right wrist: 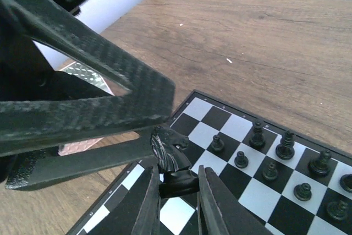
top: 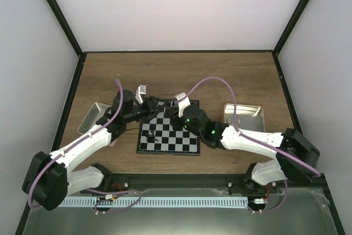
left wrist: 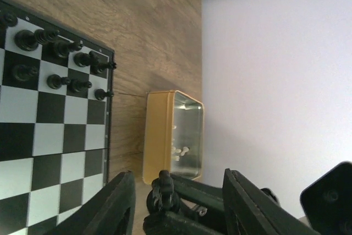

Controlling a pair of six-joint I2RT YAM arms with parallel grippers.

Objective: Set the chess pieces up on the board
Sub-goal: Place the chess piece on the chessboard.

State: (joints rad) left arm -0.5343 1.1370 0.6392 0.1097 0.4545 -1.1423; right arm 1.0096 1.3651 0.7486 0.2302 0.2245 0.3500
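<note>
My right gripper [right wrist: 177, 182] is pinching the black knight [right wrist: 170, 149] by its base. Both fingers are pressed against it, and the horse's head stands upright above them in the lower centre of the right wrist view. The knight is off the board [top: 165, 141], held over the board's edge at the lower left of that frame.

My left gripper [left wrist: 179, 173] has its fingers spread on either side of the same knight. In the left wrist view they come up from the bottom edge, with the piece standing between them and a gap showing on each side. In the right wrist view one carbon finger crosses just above the knight's head, so I cannot say for sure from that angle that it isn't brushing the top. In the overhead view the two grippers meet above the top edge of the board, a little left of frame centre.

A cluster of black pieces [right wrist: 286, 146] stands in two rows on the board at the lower right of the right wrist frame.

The tan tray [left wrist: 159, 136] sits on the wooden table [top: 165, 75] just past the board in the middle of the left wrist view (a few pale figures inside, too small to name). A second tray [top: 91, 116] lies at the left, partly under my left arm.
</note>
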